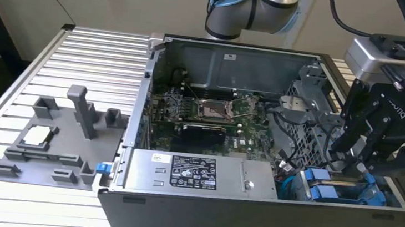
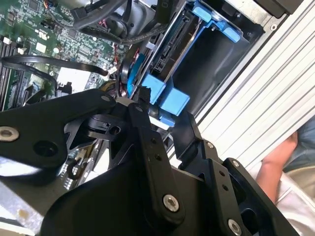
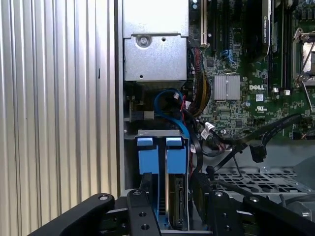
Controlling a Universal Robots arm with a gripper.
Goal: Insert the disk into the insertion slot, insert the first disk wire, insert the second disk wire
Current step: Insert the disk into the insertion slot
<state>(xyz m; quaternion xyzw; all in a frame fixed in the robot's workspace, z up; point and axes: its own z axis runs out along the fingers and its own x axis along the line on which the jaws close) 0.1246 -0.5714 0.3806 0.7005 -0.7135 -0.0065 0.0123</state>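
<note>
Progress check: disk (image 3: pixel 177 169) in blue carrier sits down in insertion slot (image 3: pixel 156 132), beside second blue-framed drive (image 3: pixel 147 157), so step one looks done or nearly. Gripper (image 3: pixel 172 186) right over it, fingers (image 3: pixel 146 184) spread either side of carrier, nothing pinched far as I see. Black cable plug (image 3: pixel 257 152) dangles loose by motherboard (image 3: pixel 236 105), so wires probably left. Writing: white printed label (image 1: pixel 193 172) on power supply (image 1: pixel 255 180), not quoting.

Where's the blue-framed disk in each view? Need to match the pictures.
Exterior view: disk at the exterior view's lower right, under the claw.
Second wrist view: disk in the bay, just past the claw.
First wrist view: disk in the bay, close before the claw.
Shared landmark: green circuit board.
</note>
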